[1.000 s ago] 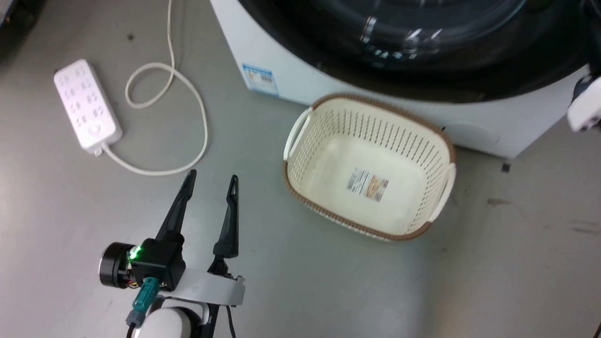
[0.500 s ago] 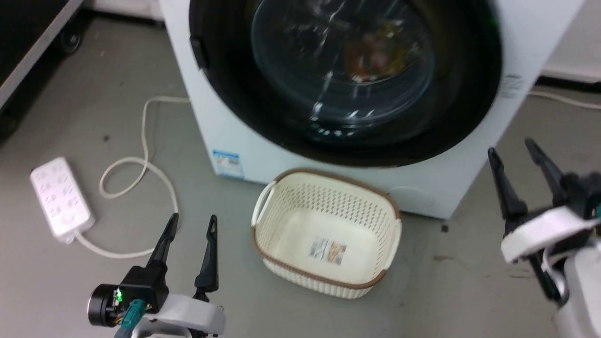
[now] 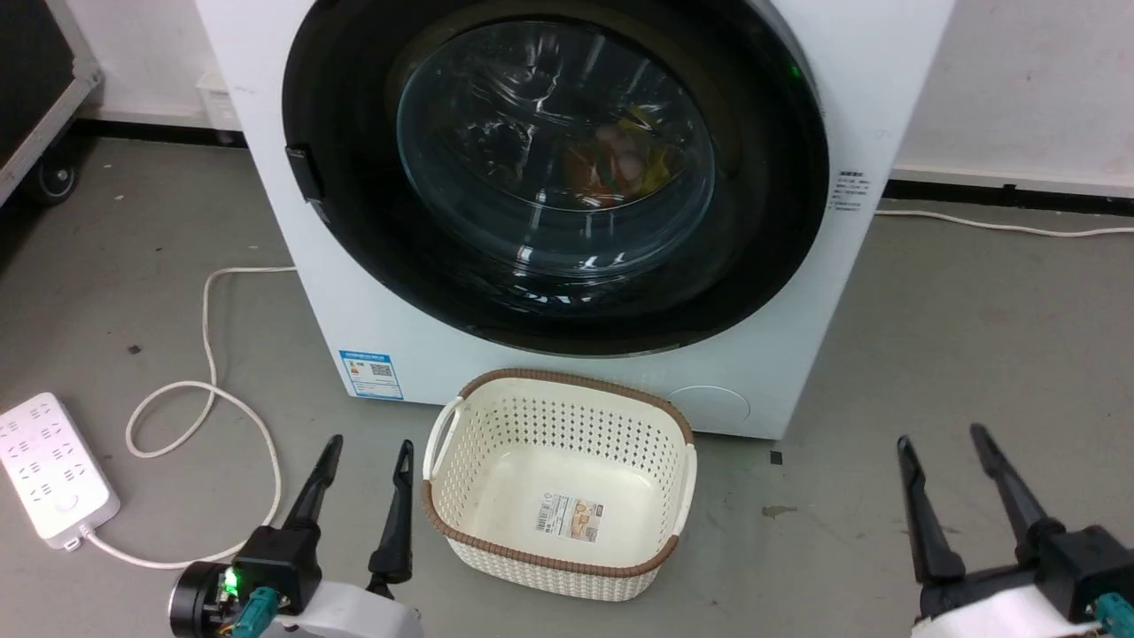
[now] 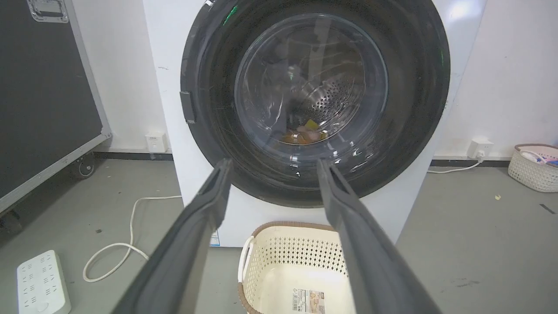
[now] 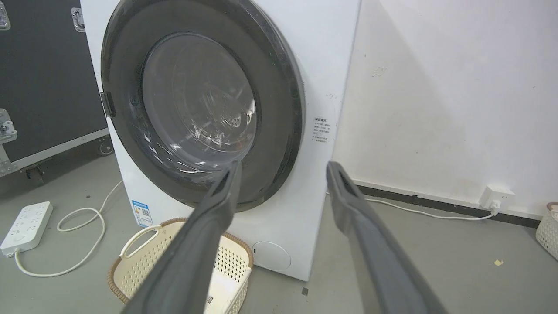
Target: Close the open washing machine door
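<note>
The white washing machine stands ahead on the floor, with a blue sticker low on its front. Its round door, with a glossy black rim and clear glass bowl, lies flush against the front; coloured laundry shows through the glass. My left gripper is open at the lower left, well short of the machine. My right gripper is open at the lower right, also apart from it. The left wrist view shows the left gripper facing the door. The right wrist view shows the right gripper before the door.
A cream perforated basket sits on the floor against the machine's base, between my grippers. A white power strip and its looped cord lie at the left. A black wheeled case stands far left; another basket is far right.
The head camera has tilted up, so most of the door now shows instead of its lower rim. The right gripper has come from the right edge to the lower right. The door stays flush.
</note>
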Motion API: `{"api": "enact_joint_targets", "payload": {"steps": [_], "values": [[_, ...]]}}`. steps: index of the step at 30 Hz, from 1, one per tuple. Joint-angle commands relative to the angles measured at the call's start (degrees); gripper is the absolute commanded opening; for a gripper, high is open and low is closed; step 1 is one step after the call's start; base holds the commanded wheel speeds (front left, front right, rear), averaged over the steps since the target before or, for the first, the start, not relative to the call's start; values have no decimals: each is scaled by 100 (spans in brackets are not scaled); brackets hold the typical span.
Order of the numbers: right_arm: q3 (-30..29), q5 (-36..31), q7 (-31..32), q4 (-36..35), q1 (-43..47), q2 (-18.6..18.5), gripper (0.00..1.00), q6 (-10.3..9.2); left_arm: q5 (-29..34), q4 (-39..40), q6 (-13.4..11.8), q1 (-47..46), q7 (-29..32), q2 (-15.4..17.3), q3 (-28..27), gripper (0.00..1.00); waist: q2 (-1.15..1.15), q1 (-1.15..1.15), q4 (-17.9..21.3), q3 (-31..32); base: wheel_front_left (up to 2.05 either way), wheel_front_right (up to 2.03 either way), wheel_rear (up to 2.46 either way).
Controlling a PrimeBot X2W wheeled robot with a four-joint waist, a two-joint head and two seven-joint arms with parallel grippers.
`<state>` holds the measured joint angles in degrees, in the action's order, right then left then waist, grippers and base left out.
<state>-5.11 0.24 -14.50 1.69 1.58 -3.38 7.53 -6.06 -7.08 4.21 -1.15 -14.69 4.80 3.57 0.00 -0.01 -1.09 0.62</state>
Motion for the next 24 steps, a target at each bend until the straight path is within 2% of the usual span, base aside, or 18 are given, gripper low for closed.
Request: {"api": "enact_joint_targets", "payload": {"steps": [1,13,14,24], "values": [[-23,-44,-14,-58,124,39,100,-4,37,-29,18,72,-30,20,32,100,0,1,39,3,0,0,0],[-16,212,-10,172,250,49,100,-4,20,-194,53,66,-30,8,86,100,0,1,168,16,0,0,0],[-9,185,11,162,147,24,0,0,-16,-217,49,3,12,-8,103,0,0,1,173,17,0,0,0],[34,168,130,134,119,26,0,0,35,-141,10,12,132,-28,66,0,0,1,168,11,0,0,0]]}}
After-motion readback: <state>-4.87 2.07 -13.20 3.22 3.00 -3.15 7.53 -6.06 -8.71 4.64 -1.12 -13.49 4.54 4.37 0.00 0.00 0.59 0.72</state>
